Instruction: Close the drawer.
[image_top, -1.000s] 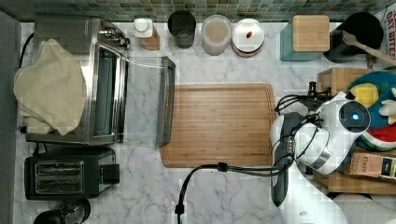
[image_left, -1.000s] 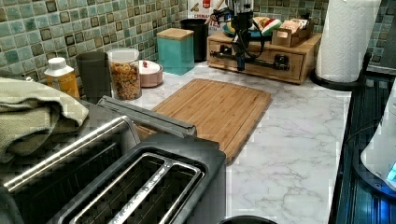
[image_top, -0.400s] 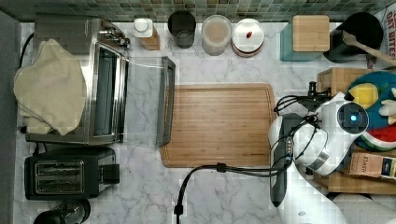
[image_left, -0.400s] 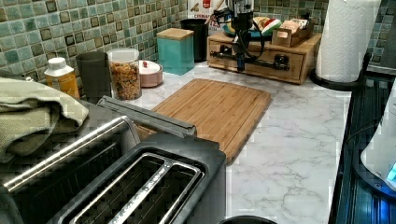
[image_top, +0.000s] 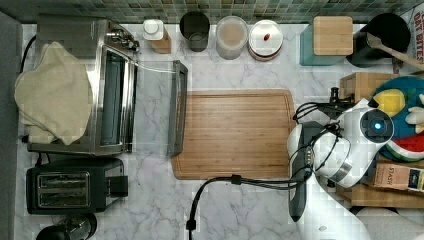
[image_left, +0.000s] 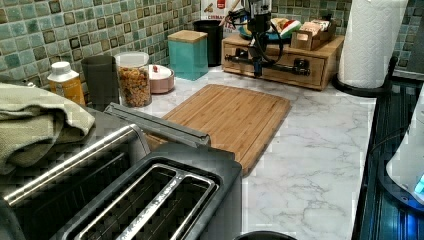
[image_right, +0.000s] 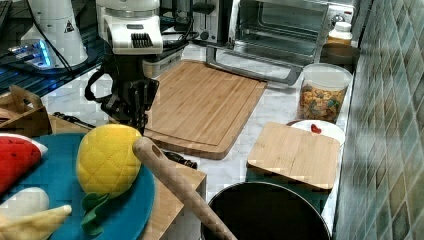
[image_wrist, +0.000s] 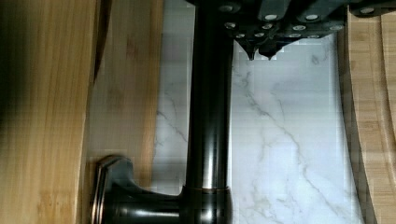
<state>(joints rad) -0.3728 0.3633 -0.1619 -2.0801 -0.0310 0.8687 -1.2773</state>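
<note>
The Franka arm's white wrist leans over at the top view's right, cables looped along its side. Its black gripper (image_right: 131, 107) points down in the right view, low over the counter; in the left view the gripper (image_left: 258, 70) hangs upright. In the wrist view its fingertips (image_wrist: 261, 51) sit close together, almost touching.

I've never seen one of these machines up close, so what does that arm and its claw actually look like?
The arm is made of rounded, glossy white segments with dark joints, and a glowing blue light sits on one joint. Black cables loop loosely along it. Near the end sits a boxy white block with a black vented grille. Below that the gripper is black and angular, with small screws visible in the wrist view.
</note>
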